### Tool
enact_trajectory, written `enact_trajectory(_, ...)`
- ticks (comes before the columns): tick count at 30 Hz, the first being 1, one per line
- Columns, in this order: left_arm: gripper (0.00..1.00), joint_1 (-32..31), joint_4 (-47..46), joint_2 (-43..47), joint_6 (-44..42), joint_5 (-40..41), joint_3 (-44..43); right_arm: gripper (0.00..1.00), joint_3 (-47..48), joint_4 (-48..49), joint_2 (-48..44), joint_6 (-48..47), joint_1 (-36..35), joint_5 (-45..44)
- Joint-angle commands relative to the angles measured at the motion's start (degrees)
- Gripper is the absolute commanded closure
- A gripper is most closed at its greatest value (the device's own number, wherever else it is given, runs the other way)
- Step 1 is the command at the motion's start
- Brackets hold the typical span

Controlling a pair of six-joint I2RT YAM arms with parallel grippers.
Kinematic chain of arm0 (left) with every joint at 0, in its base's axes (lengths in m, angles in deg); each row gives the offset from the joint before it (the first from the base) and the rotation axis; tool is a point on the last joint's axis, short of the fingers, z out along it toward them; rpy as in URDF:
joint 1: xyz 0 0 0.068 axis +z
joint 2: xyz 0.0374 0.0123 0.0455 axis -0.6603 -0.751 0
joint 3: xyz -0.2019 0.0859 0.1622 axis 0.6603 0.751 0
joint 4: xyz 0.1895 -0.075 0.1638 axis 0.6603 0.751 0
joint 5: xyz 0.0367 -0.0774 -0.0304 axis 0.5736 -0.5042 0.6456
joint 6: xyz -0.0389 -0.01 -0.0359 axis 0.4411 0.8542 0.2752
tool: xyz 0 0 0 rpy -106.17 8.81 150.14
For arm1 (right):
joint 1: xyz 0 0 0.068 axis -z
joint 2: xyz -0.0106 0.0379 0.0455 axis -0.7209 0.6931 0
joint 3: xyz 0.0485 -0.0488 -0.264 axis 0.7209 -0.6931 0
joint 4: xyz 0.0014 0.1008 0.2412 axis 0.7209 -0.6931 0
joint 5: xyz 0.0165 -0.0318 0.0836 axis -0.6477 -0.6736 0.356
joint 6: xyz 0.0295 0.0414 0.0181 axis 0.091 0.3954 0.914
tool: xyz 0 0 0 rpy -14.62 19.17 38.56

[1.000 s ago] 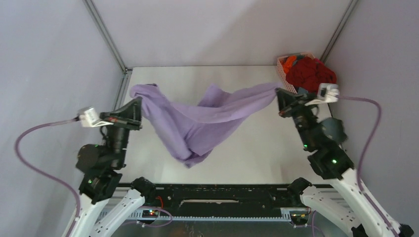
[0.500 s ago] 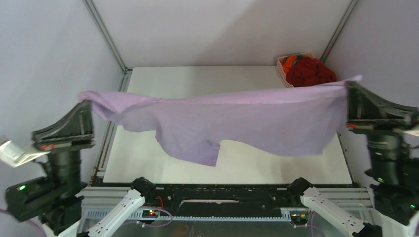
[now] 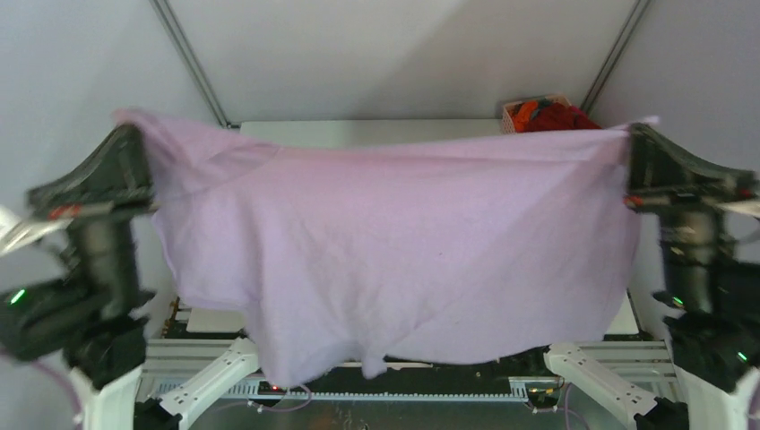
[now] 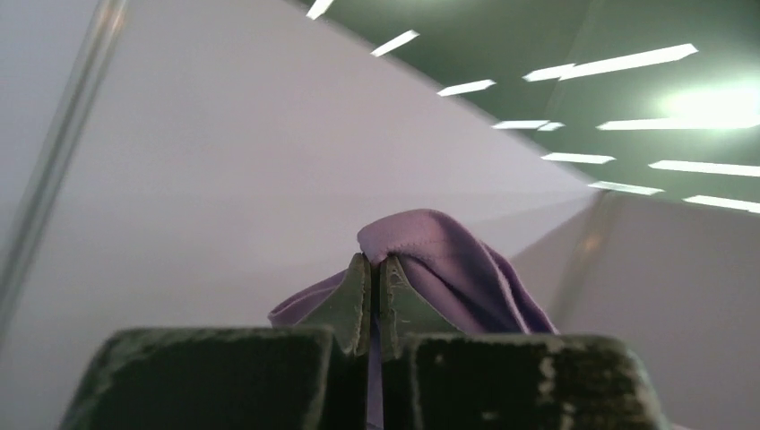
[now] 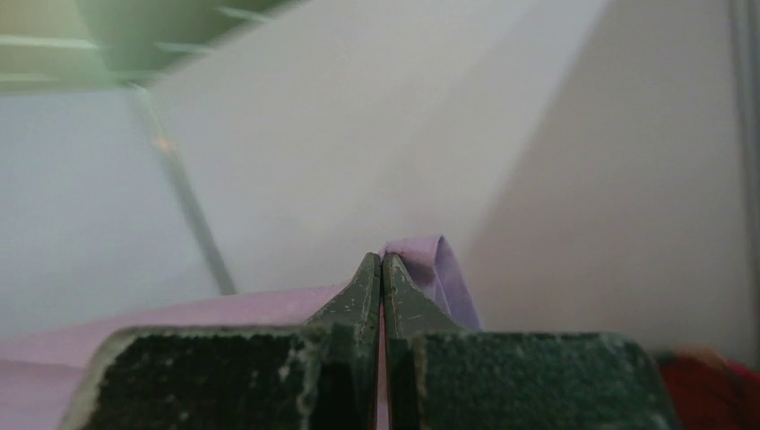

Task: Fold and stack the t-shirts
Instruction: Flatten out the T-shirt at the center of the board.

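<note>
The lavender t-shirt (image 3: pixel 403 251) hangs spread wide in the air, held taut between both arms and hiding most of the table. My left gripper (image 3: pixel 130 133) is shut on its upper left corner; in the left wrist view the cloth (image 4: pixel 448 260) bunches over the closed fingertips (image 4: pixel 354 291). My right gripper (image 3: pixel 638 133) is shut on its upper right corner; the right wrist view shows a fold of cloth (image 5: pixel 430 260) at the closed tips. Dark red and orange t-shirts (image 3: pixel 548 115) lie heaped at the back right.
The pink lattice basket (image 3: pixel 511 115) holds the heaped shirts in the back right corner. Grey enclosure walls and metal frame posts (image 3: pixel 184 58) stand close on both sides. A strip of white table (image 3: pixel 358 133) shows behind the shirt.
Both arms have swung apart and risen. The lavender shirt went from a sagging bundle above the table to a wide, flat sheet held high in front of the camera.
</note>
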Motion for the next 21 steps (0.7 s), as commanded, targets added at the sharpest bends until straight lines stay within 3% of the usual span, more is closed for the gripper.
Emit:
enact_trajectory(1, 1.0, 0.0, -8.44, -13.97, -9.42, 17.11, 4.39, 1.0, -8.4, 5.0, 6.56, -3.14, 0.49, -19.9)
enact_trajectory(4, 1.0, 2.5, -12.13, -22.55, -14.79, 21.05, 9.64, 1.0, -16.16, 6.5, 11.33, -0.9, 2.55, -26.03)
enact_trajectory(7, 0.98, 7.35, -16.23, -32.43, -13.68, 18.43, 17.75, 1.0, -26.61, 8.41, 17.57, 6.79, 8.3, -23.34)
enact_trajectory(10, 0.83, 10.87, -19.57, -45.08, -9.48, 16.2, 23.26, 1.0, -34.02, 10.43, 27.5, 16.57, 13.86, -16.88)
enact_trajectory(11, 0.74, 11.4, -19.51, -49.91, -8.01, 16.27, 23.44, 0.99, -35.61, 11.44, 30.82, 19.13, 15.08, -15.09)
enact_trajectory(12, 0.57, 11.68, -18.54, -54.68, -6.68, 16.74, 22.5, 0.93, -36.65, 12.21, 34.44, 21.5, 16.07, -13.42)
enact_trajectory(13, 0.28, 11.81, -15.39, -60.79, -5.13, 18.27, 20.6, 0.82, -36.85, 12.62, 37.72, 23.5, 17.12, -11.21)
enact_trajectory(14, 0.1, 11.82, -11.87, -64.59, -3.3, 20.04, 17.87, 0.65, -36.8, 13.4, 40.94, 24.09, 17.96, -8.67)
enact_trajectory(15, 0.02, 11.83, -8.79, -67.36, -1.37, 20.85, 14.87, 0.54, -36.53, 13.97, 43.18, 24.75, 18.9, -6.31)
enact_trajectory(16, 0.01, 11.83, -6.75, -69.26, -0.42, 20.84, 12.02, 0.21, -36.15, 14.05, 45.0, 25.03, 19.45, -4.48)
enact_trajectory(17, 0.0, 11.81, -5.01, -70.13, 0.2, 20.8, 10.88, 0.03, -35.75, 14.08, 45.98, 24.91, 19.78, -3.46)
enact_trajectory(21, 0.0, 11.88, -3.37, -67.22, 2.67, 17.54, 12.67, 0.0, -35.48, 12.08, 44.16, 24.25, 20.09, -1.91)
